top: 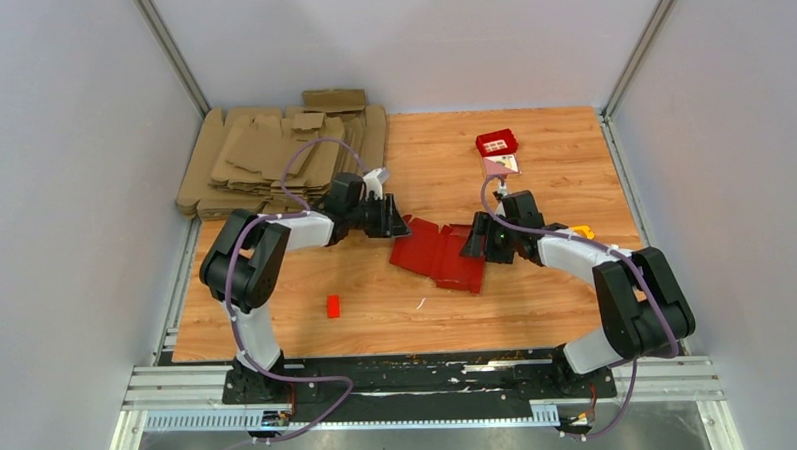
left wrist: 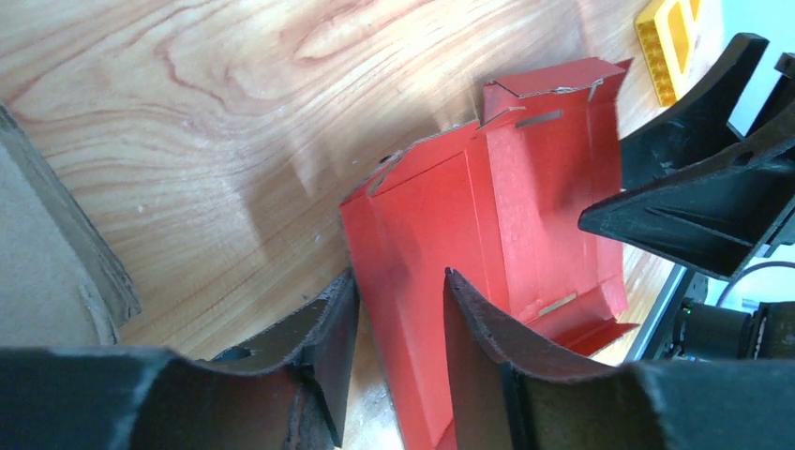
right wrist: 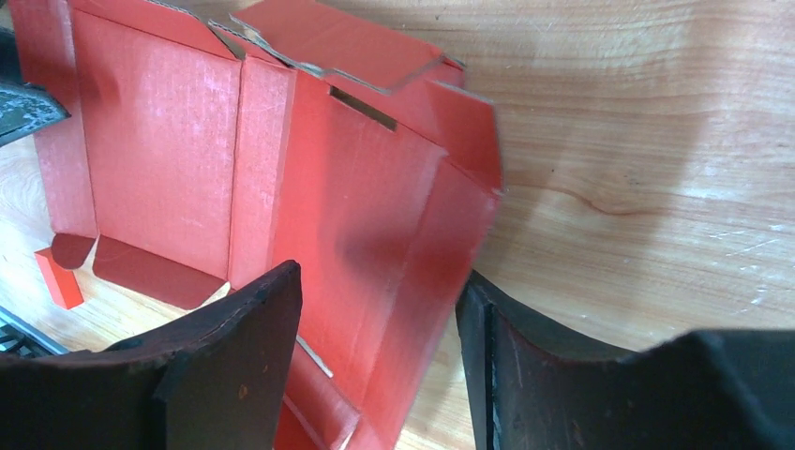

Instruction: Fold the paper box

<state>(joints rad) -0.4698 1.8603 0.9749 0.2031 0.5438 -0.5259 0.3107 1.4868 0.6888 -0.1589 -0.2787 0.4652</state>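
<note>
paper box (top: 444, 255): bright red thin card, opened out and mostly flat on the wooden table (top: 538, 310), directly between the two grippers. Creased panels, slots and end flaps show, and some flaps are lifted off the wood.
left gripper (top: 400, 225): low at one end of the paper box, pointing toward the right gripper. Jaws apart. In its wrist view an edge panel of the card runs up between the two fingers (left wrist: 319, 328), with bare wood showing between one finger and the card, so no clamp is seen.
right gripper (top: 472, 244): low at the opposite end of the paper box, facing the left gripper. Jaws apart. A raised side panel passes between its fingers (right wrist: 234, 347), and wood shows between the card and the other finger.
brown cardboard sheets (top: 272, 154): flat overlapping pile, well behind the left gripper at the table's far corner.
small red tile (top: 497, 142): well beyond the right gripper, toward the far edge.
small red block (top: 332, 306): on the wood on the near side of the left gripper, apart from the paper box.
yellow piece (top: 583, 233): just behind the right gripper; cannot tell whether it sits on the arm or on the table.
</note>
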